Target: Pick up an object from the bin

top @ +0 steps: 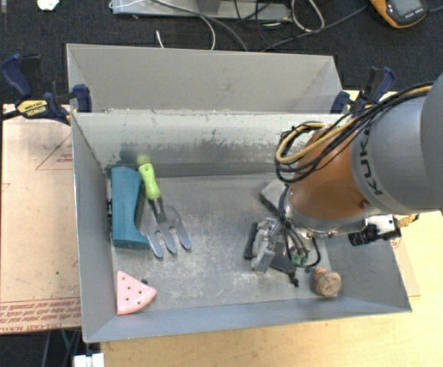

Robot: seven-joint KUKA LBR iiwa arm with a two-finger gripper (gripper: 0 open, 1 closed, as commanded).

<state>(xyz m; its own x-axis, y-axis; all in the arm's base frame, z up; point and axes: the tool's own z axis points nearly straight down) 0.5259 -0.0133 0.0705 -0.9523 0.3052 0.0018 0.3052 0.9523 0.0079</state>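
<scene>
The arm comes in over the right side of the bin (213,275), its orange cover (320,191) and a loop of cables (313,140) hanging above the right half of the floor. The hand (269,252) is down low, close to the bin's floor, a little right of the middle and nearer the front edge than the back. From where I stand it is a tangle of dark and metal parts under the wrist, so I cannot tell whether it is open or closed, or whether it has hold of anything. The nearest thing to it is a small brownish round lump (328,283), perhaps a cork or a stone, lying just beside it towards the front right corner and apart from it. Just behind the hand, partly under the orange cover, lies a flat grey piece (271,197). Well away, along the left wall, a blue block (125,209) lies lengthwise with a green-handled garden fork (160,214) just beside it, prongs pointing to the front. A pink wedge (133,293) sits in the front left corner.
</scene>
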